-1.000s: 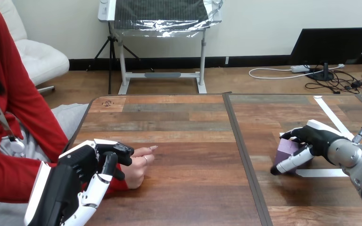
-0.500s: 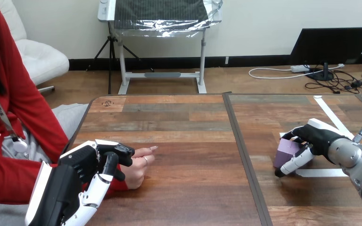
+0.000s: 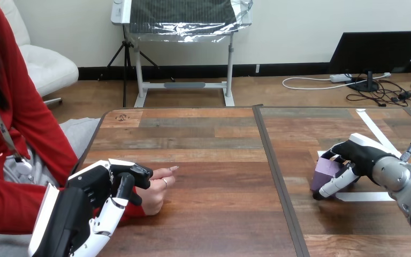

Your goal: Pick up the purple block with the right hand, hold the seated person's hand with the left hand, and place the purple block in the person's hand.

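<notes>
Our right hand (image 3: 365, 155) curls its fingers (image 3: 335, 185) round the small purple block (image 3: 325, 172), which sits on the wooden bench (image 3: 214, 139) at right. Our left hand (image 3: 93, 194) hovers in front of the person's hand (image 3: 156, 191).

- Bright, even light falls across the whole counter (image 3: 208, 139), left to right.
- The wood carries a mild pale sheen towards its far side.
- Shadows are soft and short: a faint one lies on the near side of the person's hand (image 3: 155, 193), and another lies under the purple block (image 3: 326, 172).
- Small bright highlights sit on the silver right forearm (image 3: 401, 179).
</notes>
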{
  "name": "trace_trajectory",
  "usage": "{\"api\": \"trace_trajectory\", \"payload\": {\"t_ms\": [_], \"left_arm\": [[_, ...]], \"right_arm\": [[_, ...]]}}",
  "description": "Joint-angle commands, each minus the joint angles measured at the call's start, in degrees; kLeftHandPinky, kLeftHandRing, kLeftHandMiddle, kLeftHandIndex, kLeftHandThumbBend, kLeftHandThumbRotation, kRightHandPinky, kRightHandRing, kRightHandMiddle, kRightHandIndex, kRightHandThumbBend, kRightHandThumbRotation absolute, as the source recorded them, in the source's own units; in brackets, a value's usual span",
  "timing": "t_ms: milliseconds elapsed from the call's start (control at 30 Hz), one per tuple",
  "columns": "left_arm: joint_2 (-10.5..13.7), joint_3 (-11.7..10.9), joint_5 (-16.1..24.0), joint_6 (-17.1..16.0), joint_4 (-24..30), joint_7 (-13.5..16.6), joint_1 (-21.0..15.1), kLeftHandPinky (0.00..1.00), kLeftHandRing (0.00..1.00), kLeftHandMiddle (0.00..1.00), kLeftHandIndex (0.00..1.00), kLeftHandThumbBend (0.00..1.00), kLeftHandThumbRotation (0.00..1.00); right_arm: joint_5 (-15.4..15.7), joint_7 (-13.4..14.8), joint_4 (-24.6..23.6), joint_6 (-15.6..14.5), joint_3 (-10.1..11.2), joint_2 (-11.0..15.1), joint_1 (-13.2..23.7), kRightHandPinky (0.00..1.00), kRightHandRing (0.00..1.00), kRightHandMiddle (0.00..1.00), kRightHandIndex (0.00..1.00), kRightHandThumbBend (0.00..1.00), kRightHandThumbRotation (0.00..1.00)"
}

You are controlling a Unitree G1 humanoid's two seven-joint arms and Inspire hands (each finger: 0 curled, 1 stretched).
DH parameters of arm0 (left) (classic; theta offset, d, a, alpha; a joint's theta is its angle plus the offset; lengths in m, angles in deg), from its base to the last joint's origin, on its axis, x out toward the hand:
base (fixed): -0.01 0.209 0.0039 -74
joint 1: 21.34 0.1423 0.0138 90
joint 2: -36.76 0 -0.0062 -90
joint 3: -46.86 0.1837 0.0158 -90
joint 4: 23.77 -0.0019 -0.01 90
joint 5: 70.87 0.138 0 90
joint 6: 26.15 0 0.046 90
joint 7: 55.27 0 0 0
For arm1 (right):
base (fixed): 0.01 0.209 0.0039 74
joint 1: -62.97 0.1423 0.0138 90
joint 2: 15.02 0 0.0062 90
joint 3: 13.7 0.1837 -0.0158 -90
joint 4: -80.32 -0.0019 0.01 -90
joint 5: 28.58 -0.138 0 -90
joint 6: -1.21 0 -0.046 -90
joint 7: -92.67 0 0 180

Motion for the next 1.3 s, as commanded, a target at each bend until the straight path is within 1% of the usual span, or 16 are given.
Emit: {"api": "trace_trajectory", "payload": {"t_ms": [0, 200, 300, 500, 733, 933, 1000, 1167, 1267], "left_arm": [[0.49, -0.78, -0.32, 0.08, 3.22, 0.57, -2.28, 0.46, 0.59, 0.62, 0.53, 0.32, 0.67], [0.49, -0.95, -0.33, 0.64, 3.63, 0.64, -2.05, 0.46, 0.60, 0.62, 0.53, 0.35, 0.68], [0.54, -1.11, -0.09, 0.39, 3.49, 0.67, -2.14, 0.46, 0.60, 0.62, 0.53, 0.35, 0.68], [0.60, -1.17, -0.24, 0.45, 3.41, 0.52, -2.20, 0.47, 0.60, 0.62, 0.53, 0.33, 0.69], [0.41, -1.27, -0.01, 1.18, 3.91, 0.73, -1.99, 0.47, 0.60, 0.62, 0.53, 0.32, 0.69], [0.34, -1.44, 0.31, 1.25, 4.05, 0.82, -1.99, 0.47, 0.59, 0.61, 0.52, 0.32, 0.68], [0.31, -1.51, 0.45, 1.31, 4.14, 0.89, -1.93, 0.47, 0.59, 0.61, 0.52, 0.32, 0.68], [0.30, -1.51, 0.03, 1.43, 4.01, 0.69, -2.00, 0.47, 0.59, 0.61, 0.52, 0.30, 0.67], [0.32, -1.50, 0.04, 1.13, 3.57, 0.62, -2.27, 0.47, 0.59, 0.61, 0.52, 0.30, 0.67]], "right_arm": [[0.43, 0.88, -0.35, 1.09, -0.42, -0.55, 1.85, 0.65, 0.66, 0.70, 0.72, 0.78, 0.00], [0.74, 1.59, -0.34, 0.84, -0.89, -0.75, 1.87, 0.64, 0.65, 0.69, 0.70, 0.76, 0.00], [1.42, 2.61, -0.27, 0.50, -1.50, -0.95, 1.80, 0.64, 0.65, 0.69, 0.69, 0.76, 0.00], [1.72, 3.44, -0.21, 0.63, -1.64, -1.19, 1.60, 0.65, 0.67, 0.69, 0.68, 0.75, 0.00], [3.31, 5.47, -0.21, 0.84, -2.59, -1.59, 1.27, 0.66, 0.68, 0.68, 0.65, 0.75, 0.00], [3.10, 6.65, -0.10, 0.48, -2.25, -2.06, 1.07, 0.67, 0.69, 0.67, 0.62, 0.75, 0.00], [2.71, 7.03, -0.09, 0.45, -1.94, -2.27, 0.96, 0.65, 0.66, 0.65, 0.61, 0.75, 0.00], [2.35, 7.36, -0.08, 0.23, -1.74, -2.60, 0.91, 0.53, 0.55, 0.58, 0.58, 0.74, 0.00], [2.20, 7.34, -0.06, 0.12, -1.69, -2.75, 0.92, 0.49, 0.52, 0.56, 0.57, 0.74, 0.00]]}}
